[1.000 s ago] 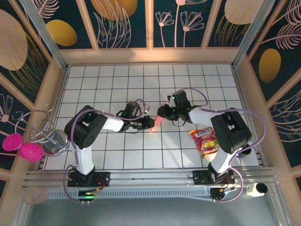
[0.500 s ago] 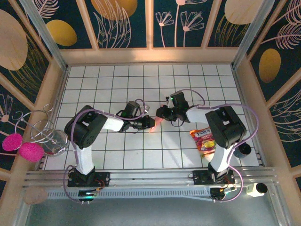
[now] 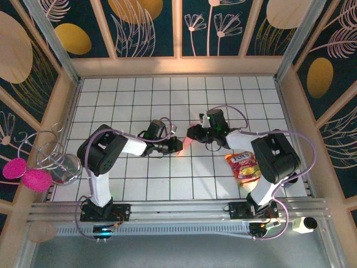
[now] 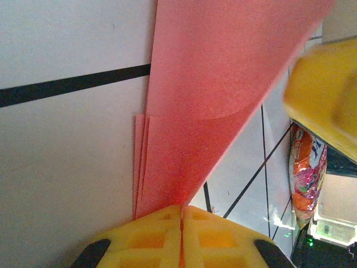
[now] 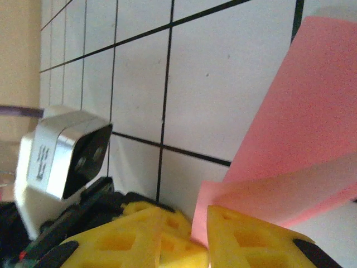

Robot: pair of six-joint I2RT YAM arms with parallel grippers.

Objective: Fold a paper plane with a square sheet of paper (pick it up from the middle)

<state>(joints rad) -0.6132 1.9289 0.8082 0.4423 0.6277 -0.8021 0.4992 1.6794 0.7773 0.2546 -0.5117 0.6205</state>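
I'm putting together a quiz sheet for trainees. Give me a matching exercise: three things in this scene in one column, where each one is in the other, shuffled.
Things:
1. pink paper
2. snack packet
3. pink pom-poms

Places:
A. lying on the tiles beside the right arm
B. at the far left edge, off the tiles
C. pinched by the left tool

Pairs: 1-C, 2-A, 3-B
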